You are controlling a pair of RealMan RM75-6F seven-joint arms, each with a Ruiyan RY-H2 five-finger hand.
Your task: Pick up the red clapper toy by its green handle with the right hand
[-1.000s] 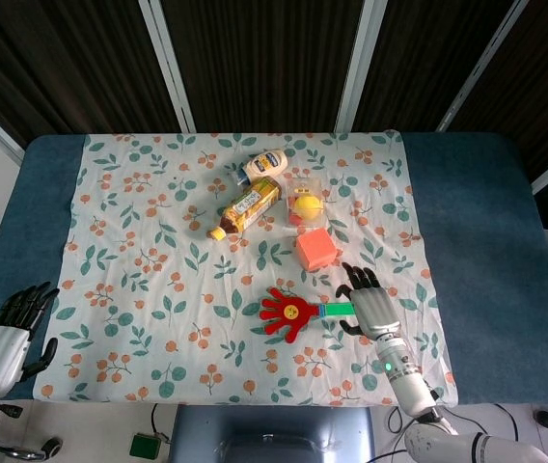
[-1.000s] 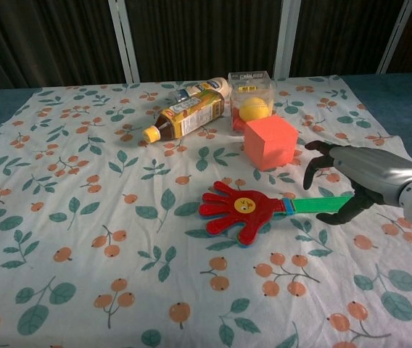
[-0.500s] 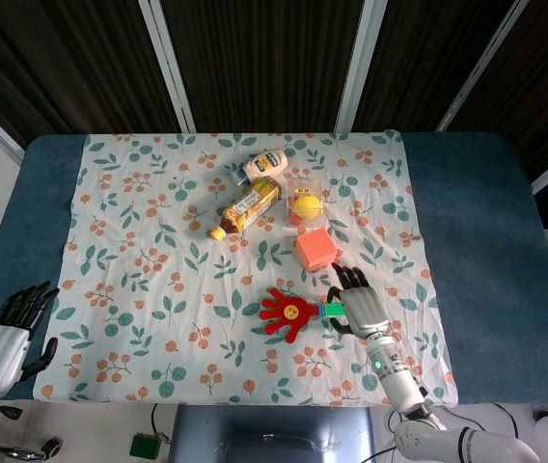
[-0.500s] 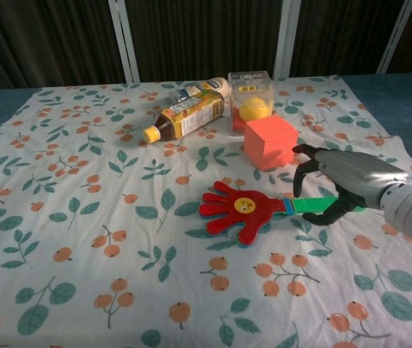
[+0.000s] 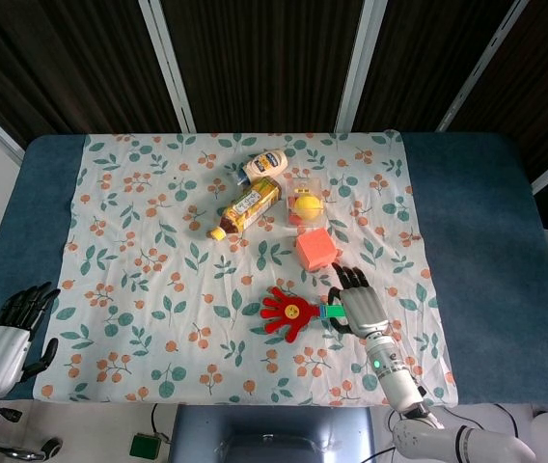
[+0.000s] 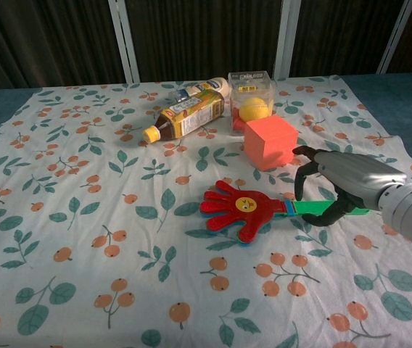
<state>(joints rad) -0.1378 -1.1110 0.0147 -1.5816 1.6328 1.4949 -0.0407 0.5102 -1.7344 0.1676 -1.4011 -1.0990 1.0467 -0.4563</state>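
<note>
The red clapper toy (image 6: 239, 210) lay flat on the flowered cloth (image 6: 83, 217), its green handle (image 6: 315, 206) pointing toward the right hand (image 6: 340, 181). That hand arched over the handle with fingers (image 6: 302, 177) curled down around it; whether they truly pinched it I cannot tell. Just behind stood an orange cube (image 6: 270, 141), a clear box with a yellow ball (image 6: 252, 101), and two lying bottles (image 6: 188, 112). The cloth covered a blue tabletop (image 5: 477, 222) before dark curtains (image 5: 255, 58). The left hand (image 5: 9, 333) hung off the near corner, fingers spread, holding nothing.
</note>
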